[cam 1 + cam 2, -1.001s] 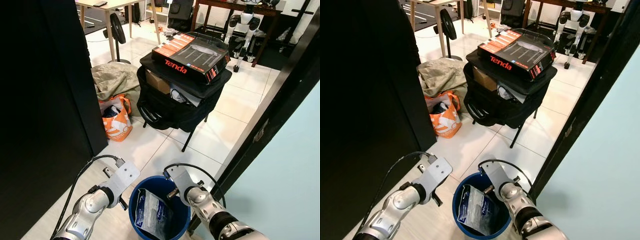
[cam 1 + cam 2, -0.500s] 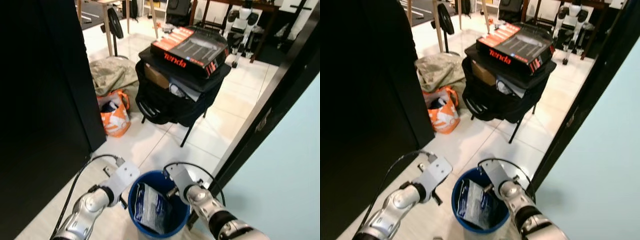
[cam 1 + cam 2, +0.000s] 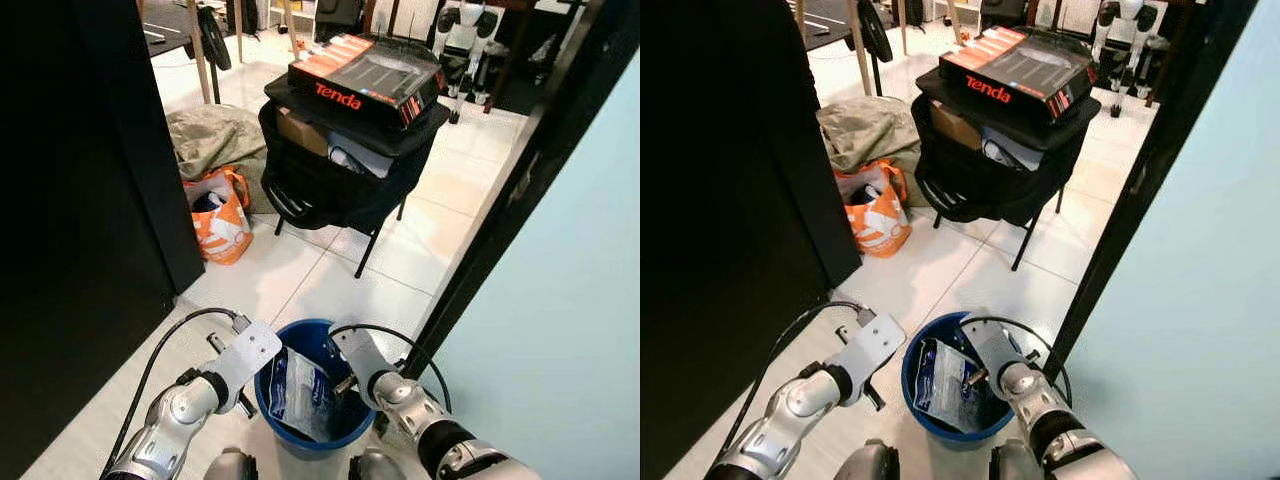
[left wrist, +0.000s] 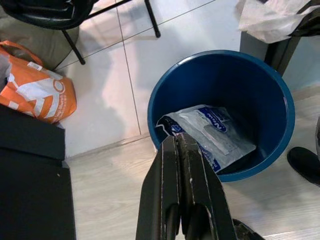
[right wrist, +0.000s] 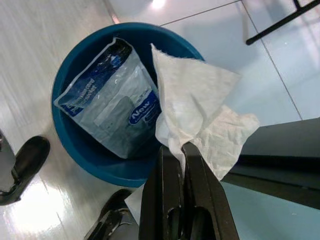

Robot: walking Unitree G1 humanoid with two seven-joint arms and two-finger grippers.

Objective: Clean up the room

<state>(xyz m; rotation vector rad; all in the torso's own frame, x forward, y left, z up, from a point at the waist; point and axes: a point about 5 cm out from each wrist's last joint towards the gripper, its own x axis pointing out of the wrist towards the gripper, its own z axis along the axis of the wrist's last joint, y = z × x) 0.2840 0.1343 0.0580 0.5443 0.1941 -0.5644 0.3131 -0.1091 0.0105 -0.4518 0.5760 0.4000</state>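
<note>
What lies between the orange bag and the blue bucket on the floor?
Only bare white floor tile lies between the orange bag and the blue bucket, as the left eye view shows.

A cluttered robot lab or office.
I see white floor tiles [image 3: 300, 285], a router box [image 3: 362, 78] on a chair, wooden desk legs [image 3: 197, 60] and a small humanoid robot [image 3: 458, 30] standing behind.

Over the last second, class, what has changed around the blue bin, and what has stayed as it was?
Mostly the camera tipped downward, so the whole scene slid up. The right gripper stays shut on the crumpled white tissue at the rim of the blue bin. The left gripper still hovers shut beside it, and the plastic pouch lies inside as before.
</note>
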